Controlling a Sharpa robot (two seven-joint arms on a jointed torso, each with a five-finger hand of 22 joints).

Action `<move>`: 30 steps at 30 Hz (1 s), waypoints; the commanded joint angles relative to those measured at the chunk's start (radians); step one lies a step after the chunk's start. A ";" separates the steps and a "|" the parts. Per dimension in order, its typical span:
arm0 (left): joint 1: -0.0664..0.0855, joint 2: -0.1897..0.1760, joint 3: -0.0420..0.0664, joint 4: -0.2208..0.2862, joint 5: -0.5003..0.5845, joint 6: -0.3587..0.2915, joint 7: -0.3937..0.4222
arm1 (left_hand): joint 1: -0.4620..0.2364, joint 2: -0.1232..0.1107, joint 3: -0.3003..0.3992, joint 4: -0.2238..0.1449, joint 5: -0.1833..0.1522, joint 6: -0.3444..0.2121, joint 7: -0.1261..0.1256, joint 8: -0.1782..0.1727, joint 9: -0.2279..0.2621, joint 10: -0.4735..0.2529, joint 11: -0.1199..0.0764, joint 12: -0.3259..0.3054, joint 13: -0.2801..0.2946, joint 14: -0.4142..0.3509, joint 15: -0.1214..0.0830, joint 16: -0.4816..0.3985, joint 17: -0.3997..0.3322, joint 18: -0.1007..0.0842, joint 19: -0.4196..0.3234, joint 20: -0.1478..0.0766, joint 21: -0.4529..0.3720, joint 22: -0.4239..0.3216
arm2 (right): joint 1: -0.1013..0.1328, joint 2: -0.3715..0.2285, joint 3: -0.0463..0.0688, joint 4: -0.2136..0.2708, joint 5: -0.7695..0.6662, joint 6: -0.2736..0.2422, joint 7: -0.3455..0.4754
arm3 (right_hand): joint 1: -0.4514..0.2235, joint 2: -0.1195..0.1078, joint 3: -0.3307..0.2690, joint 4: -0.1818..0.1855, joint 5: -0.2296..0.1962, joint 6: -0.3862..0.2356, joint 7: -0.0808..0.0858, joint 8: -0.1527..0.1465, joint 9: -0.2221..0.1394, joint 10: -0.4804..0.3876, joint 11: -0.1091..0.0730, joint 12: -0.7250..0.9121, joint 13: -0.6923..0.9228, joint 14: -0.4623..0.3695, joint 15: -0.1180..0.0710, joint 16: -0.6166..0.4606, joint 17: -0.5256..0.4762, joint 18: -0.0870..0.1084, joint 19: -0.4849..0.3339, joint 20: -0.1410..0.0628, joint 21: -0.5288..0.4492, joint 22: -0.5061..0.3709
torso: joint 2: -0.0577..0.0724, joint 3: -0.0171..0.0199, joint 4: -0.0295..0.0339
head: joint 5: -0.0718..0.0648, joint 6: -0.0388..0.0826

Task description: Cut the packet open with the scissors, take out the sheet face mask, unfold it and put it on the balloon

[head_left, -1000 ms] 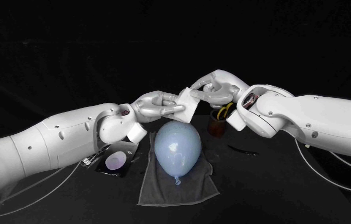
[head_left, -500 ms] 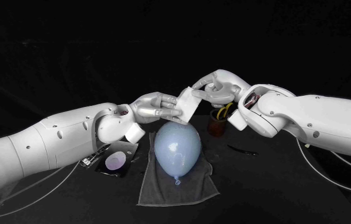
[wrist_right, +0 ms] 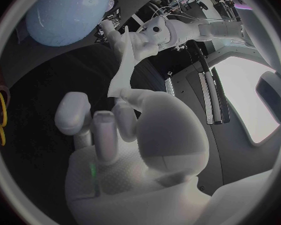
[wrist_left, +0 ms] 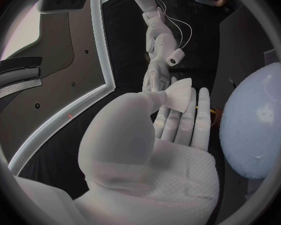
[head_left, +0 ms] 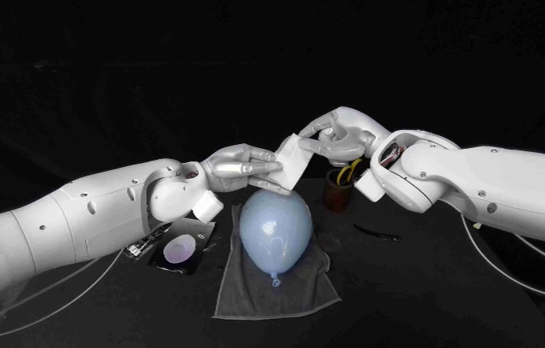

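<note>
The head camera looks down on the table (head_left: 454, 301), and both close wrist cameras also see the balloon (head_left: 275, 226).

One balloon (head_left: 275, 230), one mask (head_left: 292, 163), one towel (head_left: 256, 294), one packet (head_left: 179, 252)

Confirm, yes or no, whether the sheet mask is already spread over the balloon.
No: the left hand and right hand hold the sheet mask, folded, between them, and the balloon lies bare.
</note>
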 commanded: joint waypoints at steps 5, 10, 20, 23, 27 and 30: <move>0.001 0.004 0.001 0.001 0.015 -0.009 -0.020 | -0.012 0.042 0.001 0.020 -0.001 0.027 0.032 0.028 0.014 0.032 -0.018 0.008 0.003 0.036 -0.011 0.005 0.008 0.014 0.022 0.004 0.001 0.001 | 0.001 -0.001 0.001 0.008 -0.008 0.013 0.006 | 0.006 0.003 0.006 0.000 0.005 0.014 -0.003 0.074 0.121 0.015 -0.003 0.003 0.088 0.082 -0.006 0.005 0.137 0.010 0.002 -0.003 0.003 0.002 | 0.000 -0.0001 0.0000 | 0.003 -0.001; 0.001 0.005 0.001 -0.001 0.001 -0.015 -0.020 | 0.001 0.060 0.010 0.006 -0.001 0.058 0.012 0.055 0.029 0.051 -0.030 0.006 0.002 0.049 -0.020 0.009 0.013 0.014 0.037 0.000 0.004 0.001 | 0.001 -0.001 0.001 0.006 -0.007 0.009 0.007 | 0.006 0.004 0.006 0.000 0.005 0.012 -0.003 0.075 0.124 0.014 -0.003 0.002 0.087 0.082 -0.006 0.004 0.136 0.010 0.001 -0.003 0.001 0.000 | 0.000 0.0000 -0.0002 | 0.001 -0.001; 0.000 0.001 0.001 -0.001 -0.013 -0.009 -0.014 | -0.001 0.065 0.011 0.006 -0.001 0.063 0.006 0.067 0.037 0.067 -0.035 0.004 0.001 0.046 -0.021 0.003 0.014 0.013 0.036 0.001 -0.001 -0.001 | 0.002 0.002 0.001 -0.016 -0.013 -0.010 -0.008 | 0.006 0.009 0.008 0.004 0.005 -0.002 0.001 0.071 0.129 0.011 0.000 -0.005 0.084 0.081 -0.004 0.002 0.132 0.012 -0.004 -0.002 -0.008 -0.004 | 0.000 0.0004 -0.0007 | -0.001 0.001; 0.000 0.000 0.001 -0.001 -0.012 -0.009 -0.013 | -0.005 0.063 0.008 0.008 -0.002 0.062 0.007 0.068 0.038 0.067 -0.034 0.003 0.001 0.044 -0.021 0.001 0.014 0.013 0.034 0.002 -0.003 -0.001 | 0.002 0.003 0.001 -0.019 -0.024 -0.011 -0.017 | 0.006 0.009 0.008 0.004 0.005 -0.002 0.001 0.071 0.130 0.012 0.000 -0.003 0.085 0.081 -0.004 0.003 0.134 0.012 -0.003 -0.002 -0.007 -0.003 | 0.000 0.0002 -0.0004 | -0.002 0.002; 0.000 -0.001 0.001 0.000 -0.007 -0.013 -0.014 | -0.011 0.043 -0.006 0.006 -0.002 0.054 0.016 0.069 0.041 0.061 -0.029 -0.002 0.000 0.038 -0.017 -0.005 0.014 0.013 0.031 0.003 -0.008 -0.002 | 0.002 0.004 0.001 -0.020 -0.031 -0.011 -0.023 | 0.006 0.008 0.008 0.004 0.005 -0.002 0.001 0.072 0.130 0.012 0.000 -0.001 0.086 0.081 -0.003 0.003 0.134 0.011 -0.002 -0.002 -0.006 -0.002 | 0.000 0.0003 -0.0003 | -0.002 0.002; 0.000 -0.001 0.001 0.001 -0.004 -0.014 -0.017 | -0.013 0.019 -0.025 -0.003 -0.002 0.049 0.019 0.071 0.044 0.055 -0.026 -0.003 0.000 0.034 -0.015 -0.009 0.014 0.013 0.030 0.004 -0.011 -0.002 | 0.002 0.004 0.001 -0.020 -0.033 -0.010 -0.023 | 0.006 0.008 0.008 0.004 0.005 -0.002 0.001 0.072 0.130 0.012 0.000 -0.001 0.086 0.081 -0.003 0.003 0.134 0.011 -0.002 -0.002 -0.006 -0.002 | -0.001 0.0000 -0.0002 | -0.002 0.002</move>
